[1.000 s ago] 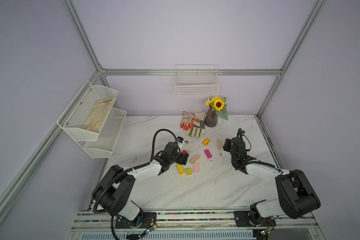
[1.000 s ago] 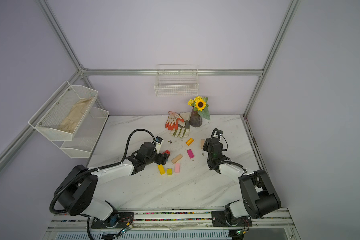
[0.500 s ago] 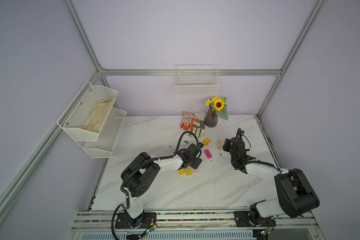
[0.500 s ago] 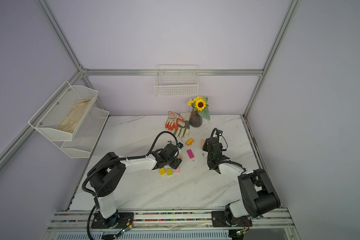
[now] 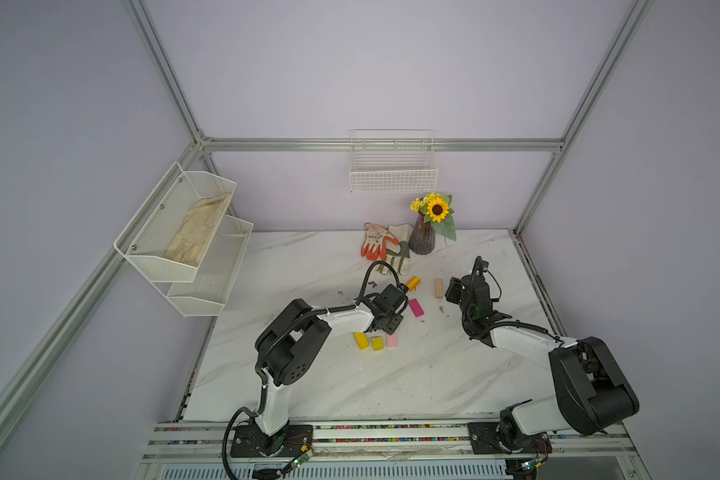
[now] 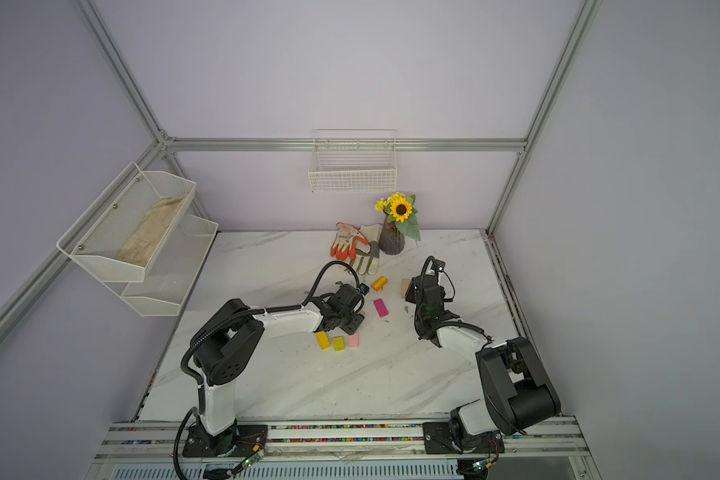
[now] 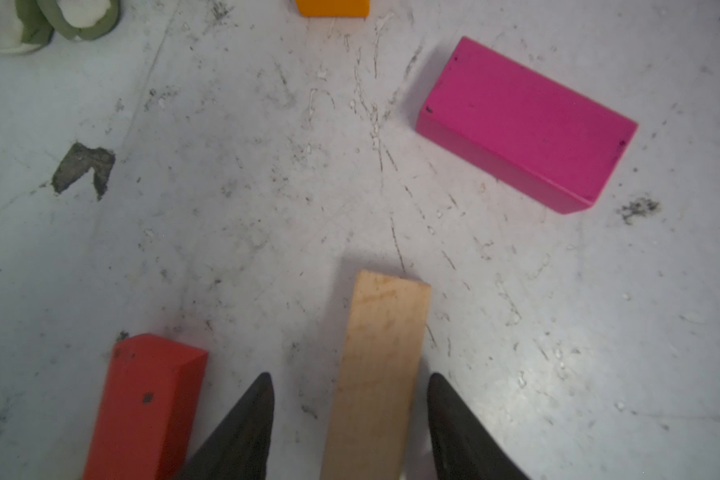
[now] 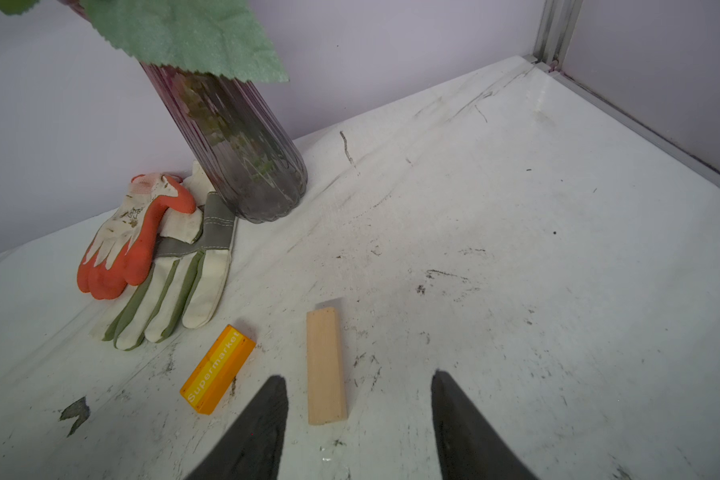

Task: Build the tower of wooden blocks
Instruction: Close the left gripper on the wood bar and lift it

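Starting from scratch: no tower stands, every block lies flat

Both top views show nothing stacked. Right of centre in the frame, the wood blocks [image 5: 377, 343] lie singly on the white table [image 5: 308, 374]. A yellow bar [image 5: 361, 340], a yellow cube [image 5: 377, 344] and a pink block [image 5: 391, 340] form a row. Above them lie a magenta block [image 5: 415, 307], an orange block [image 5: 412, 283] and a tan bar [image 5: 438, 288]. The left gripper [image 5: 393, 326] hangs low just above the row and hides whatever is under it. The right gripper [image 5: 452, 291] sits just beside the tan bar. As I read it, the whole build is left to do.

The left wrist view shows what the arm covers from above. A second tan bar [image 7: 375, 374] lies between the jaws. One finger is close against its edge, while the other stands apart with table showing between. So the jaws are partly open and the bar is not clamped. A red block [image 7: 146, 407] lies just outside them.

The right wrist view shows those jaws wide and empty. The tan bar lies on the table ahead, nearer one finger. Here the orange block reads "Supermarket", lettering too small to make out from above. The gloves [image 8: 159, 257] and vase [image 8: 242, 158] stand beyond.
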You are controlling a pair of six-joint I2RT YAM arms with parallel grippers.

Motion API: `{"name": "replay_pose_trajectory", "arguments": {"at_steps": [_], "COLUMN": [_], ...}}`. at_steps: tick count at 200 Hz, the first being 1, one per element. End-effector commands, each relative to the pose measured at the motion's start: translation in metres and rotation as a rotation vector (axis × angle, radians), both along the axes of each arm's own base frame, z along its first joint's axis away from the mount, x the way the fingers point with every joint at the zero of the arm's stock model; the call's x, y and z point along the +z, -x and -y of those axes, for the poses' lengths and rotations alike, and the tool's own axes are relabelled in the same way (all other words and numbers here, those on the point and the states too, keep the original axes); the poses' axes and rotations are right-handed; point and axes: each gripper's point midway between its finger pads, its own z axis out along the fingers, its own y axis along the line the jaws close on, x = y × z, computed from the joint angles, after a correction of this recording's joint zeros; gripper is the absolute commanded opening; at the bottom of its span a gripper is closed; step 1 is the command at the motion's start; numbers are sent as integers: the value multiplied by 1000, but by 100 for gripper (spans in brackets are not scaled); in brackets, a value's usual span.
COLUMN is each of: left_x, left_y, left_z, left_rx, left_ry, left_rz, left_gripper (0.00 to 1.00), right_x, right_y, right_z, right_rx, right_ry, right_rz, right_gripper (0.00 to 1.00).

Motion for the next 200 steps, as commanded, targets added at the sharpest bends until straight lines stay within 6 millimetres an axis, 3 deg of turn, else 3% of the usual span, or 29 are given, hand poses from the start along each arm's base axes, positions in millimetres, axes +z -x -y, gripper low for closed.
{"name": "replay_pose_trajectory", "arguments": {"at_steps": [1,39,97,150,200], "left_x": [23,18,7,11,30], "left_y": [-17,-15,-11,-10,-21], "left_z": [14,20,21,15,7], "left_rx": [2,-16,-17,13,84], "left_ry": [36,46,39,38,38], "left_rz": [37,8,-32,-24,50], "left_gripper": [58,50,47,29,12], "right_x": [8,8,9,9,10], "right_y": [-6,-6,-6,-6,-6], "right_z": [-4,-4,-4,-4,-4], "right_rx": [6,6,7,7,8], "right_ry": [-4,-4,-3,-4,-5], "right_rz": [18,18,19,21,23], "right_gripper": [58,58,58,58,58]}}
